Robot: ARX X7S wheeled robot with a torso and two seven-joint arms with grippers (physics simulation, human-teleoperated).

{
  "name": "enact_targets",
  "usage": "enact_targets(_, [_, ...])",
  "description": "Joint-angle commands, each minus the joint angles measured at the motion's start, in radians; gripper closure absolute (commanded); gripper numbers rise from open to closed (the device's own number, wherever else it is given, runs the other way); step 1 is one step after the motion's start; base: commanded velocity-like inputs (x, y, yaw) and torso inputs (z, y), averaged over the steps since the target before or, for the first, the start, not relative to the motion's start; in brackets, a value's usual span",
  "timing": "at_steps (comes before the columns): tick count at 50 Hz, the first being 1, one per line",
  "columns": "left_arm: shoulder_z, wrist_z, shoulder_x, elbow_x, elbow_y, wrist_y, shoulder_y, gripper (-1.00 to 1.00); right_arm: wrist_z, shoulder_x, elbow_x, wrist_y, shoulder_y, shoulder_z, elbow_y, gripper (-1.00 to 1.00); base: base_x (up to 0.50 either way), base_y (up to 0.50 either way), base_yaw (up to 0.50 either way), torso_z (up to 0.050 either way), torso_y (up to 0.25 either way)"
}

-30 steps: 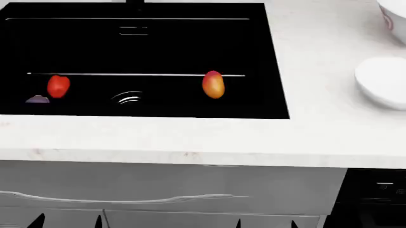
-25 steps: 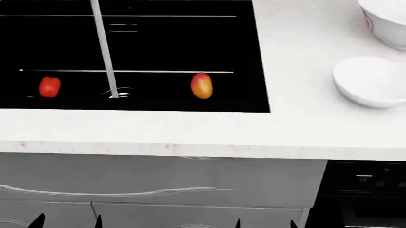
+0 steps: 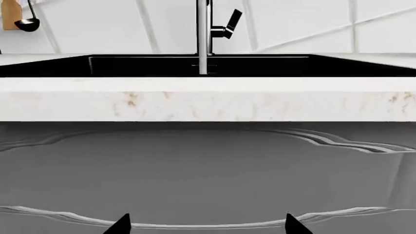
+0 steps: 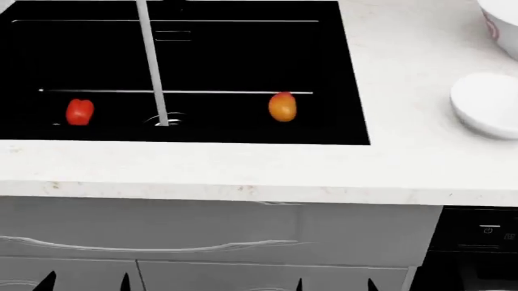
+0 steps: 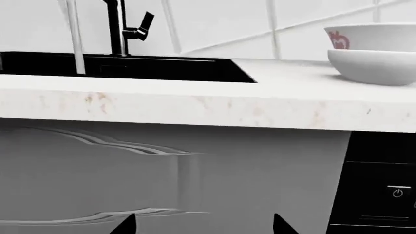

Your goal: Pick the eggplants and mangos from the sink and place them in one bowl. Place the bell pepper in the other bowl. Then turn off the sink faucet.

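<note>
In the head view the black sink (image 4: 227,60) holds a red bell pepper (image 4: 79,112) at its left and an orange-red mango (image 4: 282,107) right of the drain. No eggplants show. A stream of water (image 4: 152,60) falls to the drain. The black sink faucet (image 3: 209,14) with its side lever (image 3: 227,25) stands behind the basin, also in the right wrist view as the faucet (image 5: 117,27). Two white bowls (image 4: 489,104) (image 4: 503,24) sit on the counter at the right. My left gripper (image 4: 87,282) (image 3: 206,227) and right gripper (image 4: 335,284) (image 5: 202,226) are open and empty, low before the cabinet fronts.
A pale stone counter (image 4: 242,173) fronts the sink. Grey cabinet doors (image 4: 202,236) lie below it, and a black oven panel (image 4: 481,233) is at the lower right. A ladle (image 3: 26,22) hangs on the tiled wall.
The head view has shifted, so sink and bowls sit further right than half a second ago. The water stream, absent in the earliest frame, now shows. A purple shape beside the pepper no longer shows.
</note>
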State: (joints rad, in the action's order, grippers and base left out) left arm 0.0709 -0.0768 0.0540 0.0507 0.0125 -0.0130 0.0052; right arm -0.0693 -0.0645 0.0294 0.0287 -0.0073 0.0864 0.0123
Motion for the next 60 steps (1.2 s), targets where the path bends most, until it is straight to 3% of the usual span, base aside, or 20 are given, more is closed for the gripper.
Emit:
enact_targets(1, [0.023,-0.022,0.022,0.011,0.005,-0.004,0.002,-1.00,-0.023,-0.017,0.006,0.008,-0.002,0.023,0.006,-1.00,0.07,0.50,0.00,0.000,0.000])
enact_targets(18, [0.041,-0.037,0.050,0.035,0.007,-0.011,0.004,-1.00,-0.064,-0.035,0.005,-0.001,0.002,0.044,0.008,-1.00,0.10,0.48,0.00,0.000,0.000])
enact_targets(40, [0.062,-0.061,0.071,0.052,0.021,-0.017,0.005,-1.00,-0.099,-0.052,0.031,-0.009,0.002,0.057,0.009,-1.00,0.00,0.00,0.00,0.000,0.000])
enact_targets(60, [0.074,-0.074,0.087,0.068,0.012,-0.037,0.005,-1.00,-0.118,-0.066,0.041,-0.027,0.012,0.081,0.002,-1.00,0.00,0.00,0.00,0.049,0.000])
